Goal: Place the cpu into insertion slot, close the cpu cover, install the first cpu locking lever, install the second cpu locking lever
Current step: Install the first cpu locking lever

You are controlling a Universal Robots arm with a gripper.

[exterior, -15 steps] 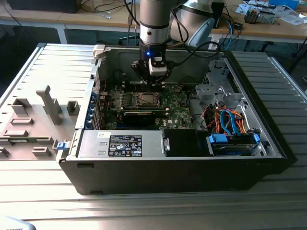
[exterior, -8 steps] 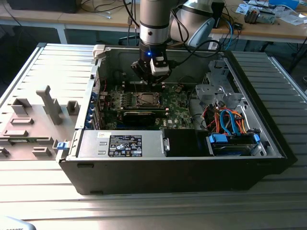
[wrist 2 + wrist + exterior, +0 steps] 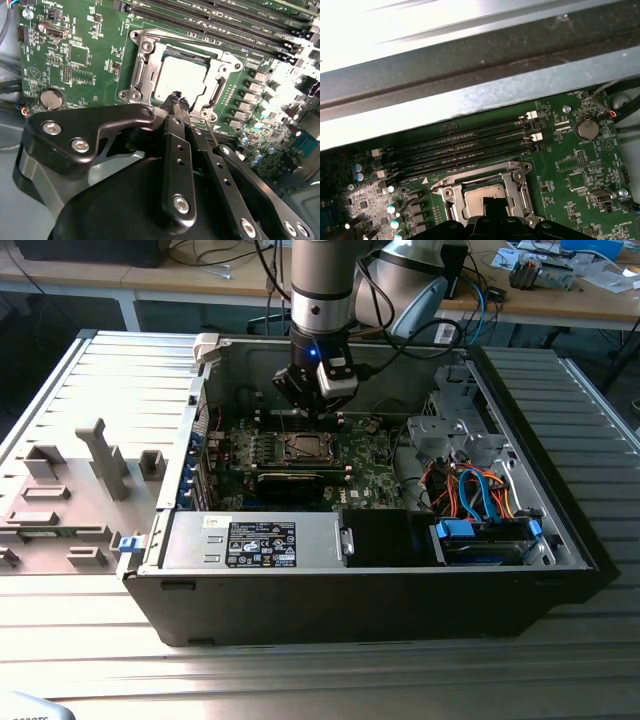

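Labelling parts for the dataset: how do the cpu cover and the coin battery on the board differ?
The cpu cover is a square silvery frame with a window showing the cpu; the coin battery is a solid round disc. The cover is far larger and screwed at its corners; the battery sits in a small holder. Both are shiny metal on the green board.

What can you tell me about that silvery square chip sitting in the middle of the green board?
The cpu is a small flat square with a pale, matte metal top. It lies level in the insertion slot, with the cpu cover, a shiny metal frame, lying around its edges so the top shows through the window. In the second wrist view the gripper has its dark tips right by the chip's near edge; whether they touch is unclear.
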